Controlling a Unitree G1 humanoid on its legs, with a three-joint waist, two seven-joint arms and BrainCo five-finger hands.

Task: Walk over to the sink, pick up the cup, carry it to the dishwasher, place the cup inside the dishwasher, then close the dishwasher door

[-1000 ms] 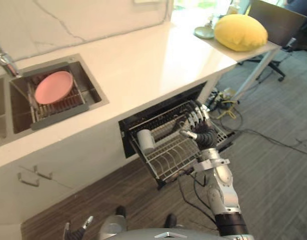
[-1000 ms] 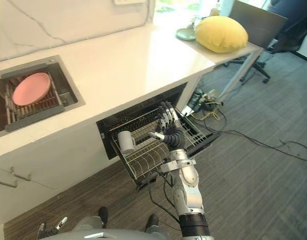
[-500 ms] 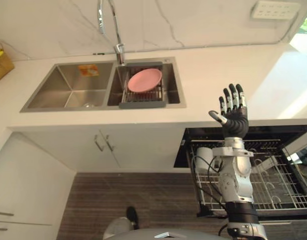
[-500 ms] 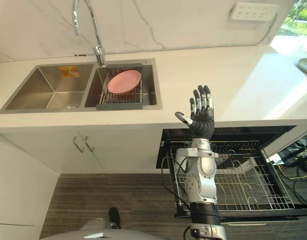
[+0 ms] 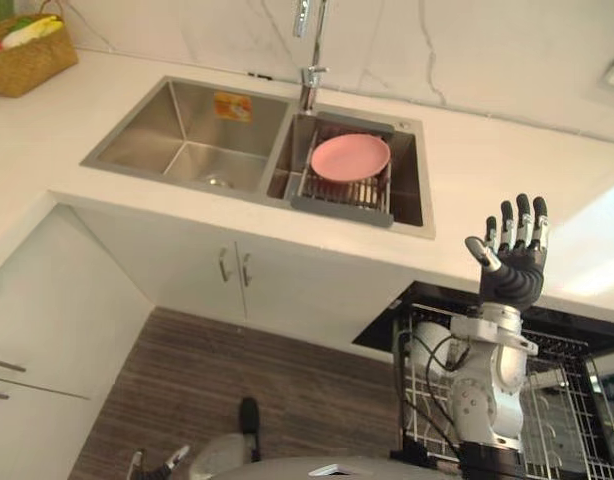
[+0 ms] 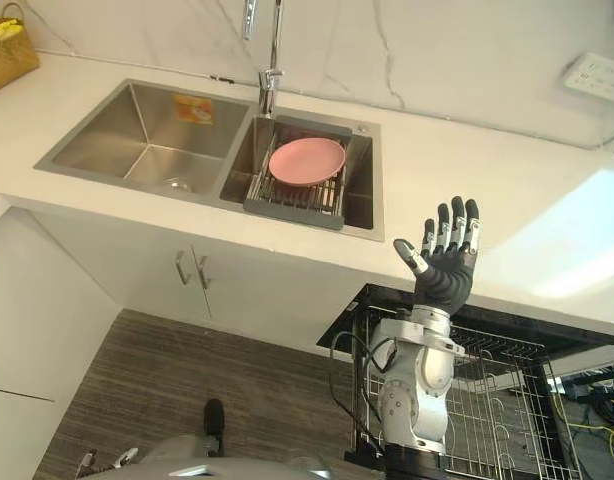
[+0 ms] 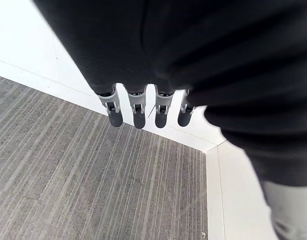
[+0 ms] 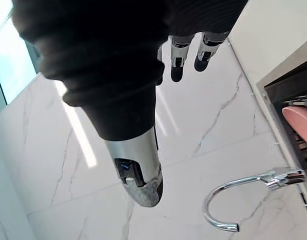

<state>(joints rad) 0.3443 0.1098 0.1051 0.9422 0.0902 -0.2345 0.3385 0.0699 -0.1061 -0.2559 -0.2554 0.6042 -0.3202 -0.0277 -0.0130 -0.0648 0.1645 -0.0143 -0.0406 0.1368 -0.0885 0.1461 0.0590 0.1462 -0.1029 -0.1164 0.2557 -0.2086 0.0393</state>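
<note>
Your right hand (image 5: 512,262) is raised upright at the right of the frame, fingers straight and spread, thumb out, holding nothing. A second ago it was low at the pulled-out wire dishwasher rack (image 5: 572,400), just beside the cup; since then it has lifted clear of the rack and now stands in front of the white stone tabletop (image 5: 487,180). The whole view has also swung, so that is your camera moving, not the things. The double stainless-steel sink (image 5: 187,140), which sat at the left edge before, now fills the upper middle.

The pale grey cup (image 5: 419,350) lies in the rack at the lower right, largely hidden behind your forearm. So I judge the placing done and the hand released; what remains is closing the dishwasher, which is still open, and is still in view at the lower right.

In the sink's right basin a round pink plate (image 5: 350,157) rests on a grey dish rack (image 5: 342,200) under the chrome tap (image 5: 309,40). A wicker basket (image 5: 27,60) sits on the tabletop at the upper left. Your left hand (image 7: 136,107) hangs relaxed and empty over the striped floor.

As for writing, a small orange-yellow sticker (image 5: 232,105) is stuck to the left basin's back wall; its print is too small to read
</note>
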